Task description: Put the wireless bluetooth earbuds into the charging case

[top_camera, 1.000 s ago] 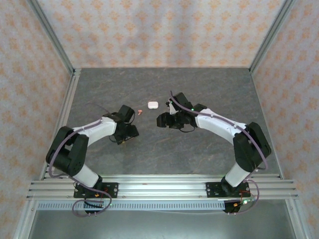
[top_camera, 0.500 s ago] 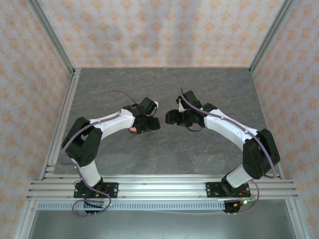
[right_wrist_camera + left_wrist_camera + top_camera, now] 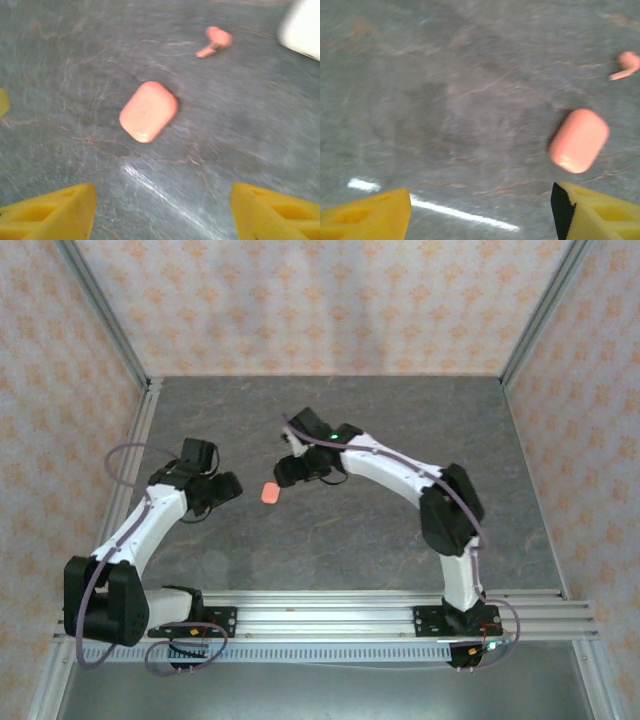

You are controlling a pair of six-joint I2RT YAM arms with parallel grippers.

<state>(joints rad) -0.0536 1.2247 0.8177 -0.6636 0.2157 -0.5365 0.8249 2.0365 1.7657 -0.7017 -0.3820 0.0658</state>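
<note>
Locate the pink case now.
Top view: the pink case lies on the table, left of centre, between the left gripper and right gripper, touching neither. Right wrist view: a pink earbud lies beyond it.

The bottom edge of my left wrist view cuts off the left gripper (image 3: 480, 220), leaving just two yellow fingertips (image 3: 367, 217) at 7 and 5 o'clock. The pink case (image 3: 578, 140) at 4 o'clock is smeared soft, and I cannot make out its seam. The pink earbud (image 3: 626, 64) at 2 o'clock is a blur. On the right wrist view the right gripper (image 3: 162, 215) is clipped the same way. A white object (image 3: 302, 27) at 1 o'clock is sliced by the corner, and I cannot tell what it is. A yellow sliver (image 3: 2, 102) at 9 o'clock is cut by the edge.
</note>
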